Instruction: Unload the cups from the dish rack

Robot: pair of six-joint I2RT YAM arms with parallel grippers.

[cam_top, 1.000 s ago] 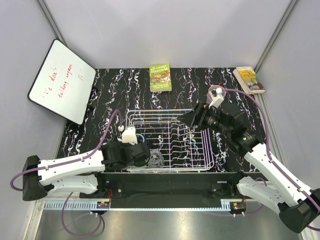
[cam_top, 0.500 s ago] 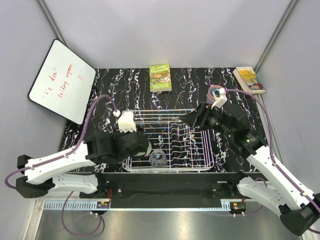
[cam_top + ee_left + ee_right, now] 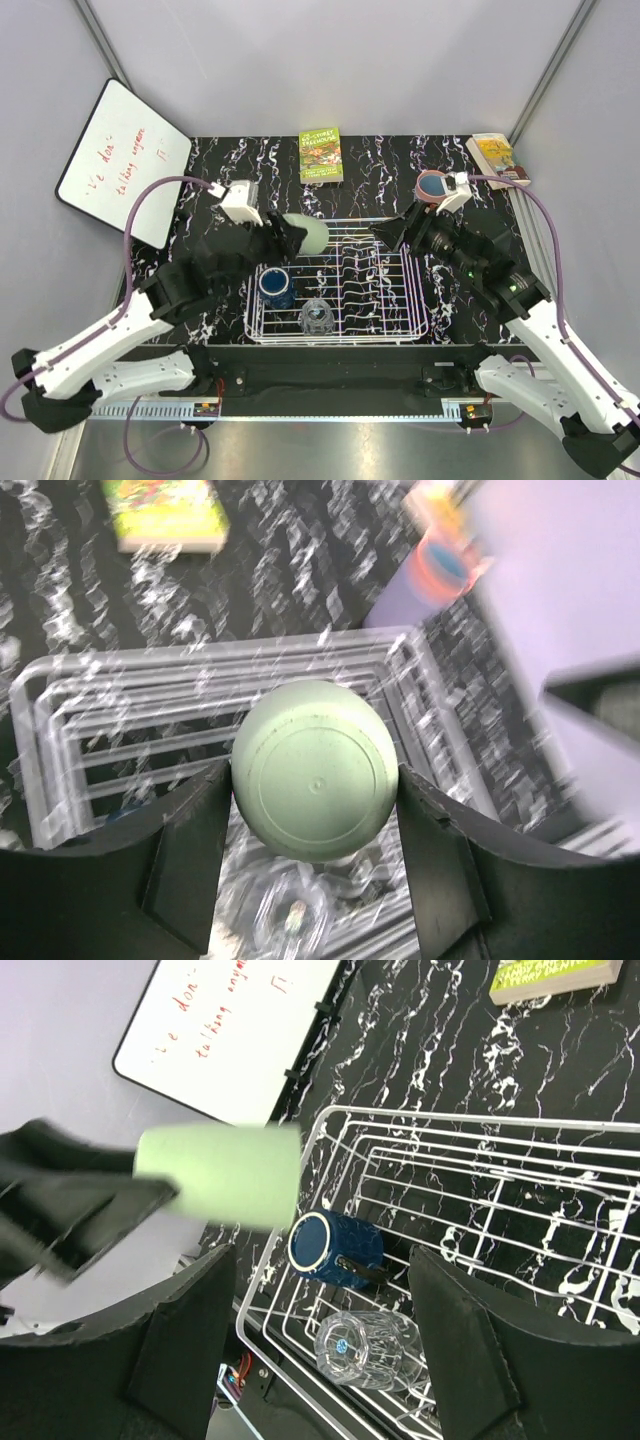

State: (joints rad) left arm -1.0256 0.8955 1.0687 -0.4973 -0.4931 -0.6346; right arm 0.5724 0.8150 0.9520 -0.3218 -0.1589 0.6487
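Observation:
My left gripper [image 3: 292,238] is shut on the pale green cup [image 3: 309,235] and holds it on its side above the white wire dish rack [image 3: 421,300]. In the left wrist view the cup's base [image 3: 315,770] fills the gap between my fingers [image 3: 190,855]. It also shows in the right wrist view [image 3: 220,1175]. A dark blue cup [image 3: 275,285] [image 3: 335,1248] and a clear glass [image 3: 316,318] [image 3: 365,1348] stand in the rack's near left part. My right gripper [image 3: 393,235] [image 3: 320,1290] is open and empty above the rack's far right corner.
Stacked cups, lavender outside with a salmon rim and blue inside [image 3: 432,186] [image 3: 438,572], stand on the table behind the rack's right end. A green book [image 3: 320,155] lies at the back, another book [image 3: 498,158] at back right. A whiteboard [image 3: 125,160] leans at left.
My left gripper has risen from the rack's near left corner and moved back with the pale green cup in it, uncovering the dark blue cup. My right gripper has shifted slightly up and back.

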